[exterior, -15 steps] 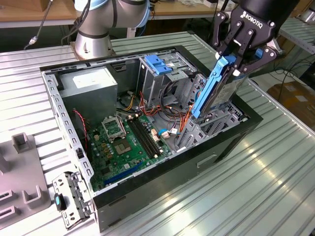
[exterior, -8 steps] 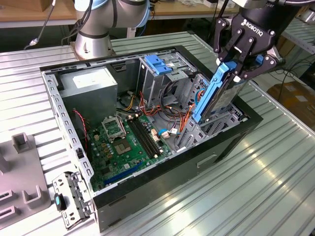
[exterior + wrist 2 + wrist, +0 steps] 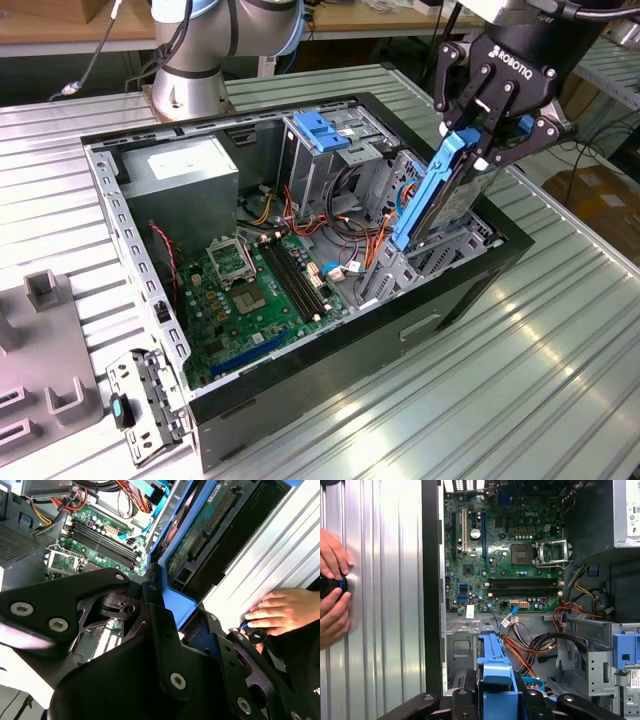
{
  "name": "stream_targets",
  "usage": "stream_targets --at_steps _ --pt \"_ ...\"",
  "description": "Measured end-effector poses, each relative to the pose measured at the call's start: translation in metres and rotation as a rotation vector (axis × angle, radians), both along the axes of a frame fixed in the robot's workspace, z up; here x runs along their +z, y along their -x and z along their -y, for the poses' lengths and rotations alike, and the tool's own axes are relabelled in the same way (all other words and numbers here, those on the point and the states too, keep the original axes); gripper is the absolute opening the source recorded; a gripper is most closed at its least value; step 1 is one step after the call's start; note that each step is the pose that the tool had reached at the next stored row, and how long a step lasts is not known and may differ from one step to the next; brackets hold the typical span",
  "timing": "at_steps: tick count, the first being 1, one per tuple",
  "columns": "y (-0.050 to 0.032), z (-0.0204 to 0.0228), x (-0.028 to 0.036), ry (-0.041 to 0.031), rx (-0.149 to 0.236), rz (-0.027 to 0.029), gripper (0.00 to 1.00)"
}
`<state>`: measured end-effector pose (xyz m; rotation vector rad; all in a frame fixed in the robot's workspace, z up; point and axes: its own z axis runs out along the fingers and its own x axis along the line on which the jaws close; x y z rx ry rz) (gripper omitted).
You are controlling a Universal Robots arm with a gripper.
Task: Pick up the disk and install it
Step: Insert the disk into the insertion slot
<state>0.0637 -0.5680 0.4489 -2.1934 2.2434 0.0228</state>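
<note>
– Jaws: what have they got?
– Closed tight on the top end of the disk (image 3: 450,200), pinching its blue carrier from both sides. Nothing looks slack.
– Walk me across, the exterior view's left to right.
– A loose metal bracket (image 3: 150,405) lies on the bench (image 3: 560,380) by a corner of the open case (image 3: 330,350). Inside the case come the power-supply box (image 3: 185,175), then the motherboard (image 3: 250,290), then the drive cage (image 3: 330,150) with its blue top. After that is a tangle of orange and red cables (image 3: 372,250). Furthest right is the disk, tilted, with its lower end down in the bay at that side of the case. Its upper end leans out over the wall.
– Seated?
– Not by my reading; most of it stands above the bay. Whether the lower edge touches the bay's rails I cannot tell, because the carrier hides it.
– So how should this bit be done properly?
– I'd hold the grip as it is. The carrier's long edges should run parallel to the bay's sides, so it slides instead of wedging on one corner. The cables lie just beside the low end and could get trapped under it. Travel should follow the disk's own tilt, slowly, not straight down.
– Anyone near?
– A person's hand (image 3: 282,611) rests on the bench outside the case wall, apart from the disk.
</note>
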Motion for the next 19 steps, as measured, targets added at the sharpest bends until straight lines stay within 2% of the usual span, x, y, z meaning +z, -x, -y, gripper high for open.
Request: stream_targets --at_steps 8,15,19 --pt "-0.0001 -0.0016 -0.0011 0.0002 0.003 0.0000 0.37" --pt "0.0000 -0.0016 -0.0113 0.0001 0.004 -0.0003 0.37" --pt "0.0000 -0.0016 -0.0203 0.0002 0.004 -0.0003 0.37"
